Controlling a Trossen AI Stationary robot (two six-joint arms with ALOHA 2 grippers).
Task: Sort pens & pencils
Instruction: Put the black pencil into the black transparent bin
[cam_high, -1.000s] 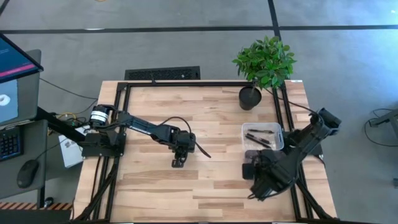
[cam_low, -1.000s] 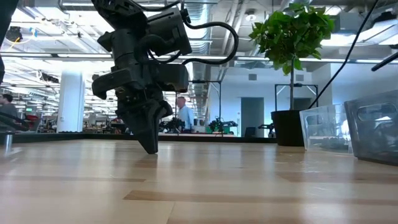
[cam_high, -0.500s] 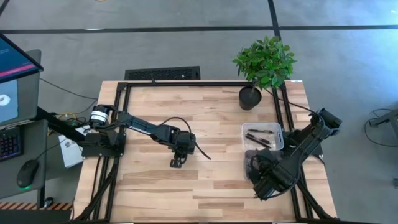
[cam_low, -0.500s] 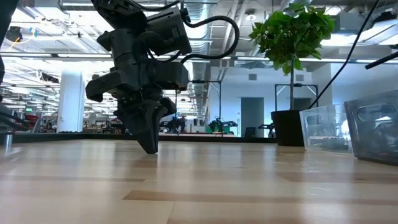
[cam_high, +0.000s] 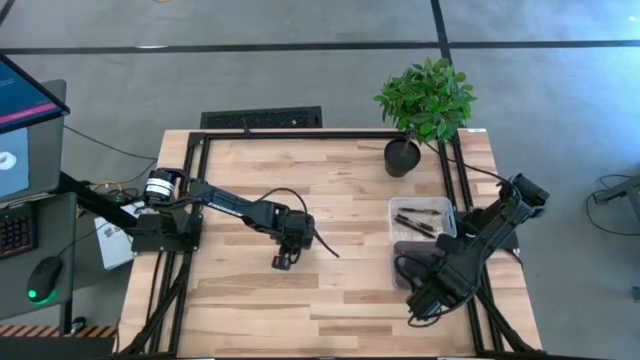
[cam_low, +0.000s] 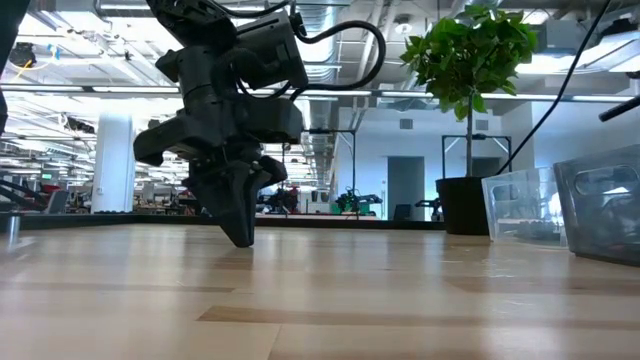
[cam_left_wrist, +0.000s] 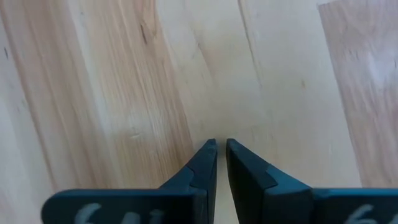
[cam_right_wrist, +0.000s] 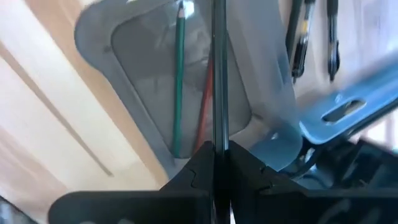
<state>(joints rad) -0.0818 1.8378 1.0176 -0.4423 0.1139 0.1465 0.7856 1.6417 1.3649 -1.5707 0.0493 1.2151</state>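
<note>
My right gripper (cam_right_wrist: 219, 163) has drifted slightly, clamped on one dark pencil (cam_right_wrist: 218, 74) above a tray (cam_right_wrist: 134, 93) holding two pencils; left gripper (cam_left_wrist: 221, 155) nearly shut, empty.

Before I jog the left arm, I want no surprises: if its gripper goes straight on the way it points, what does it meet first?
The left gripper points down at the bare wooden table; its tips seem almost on it.
</note>
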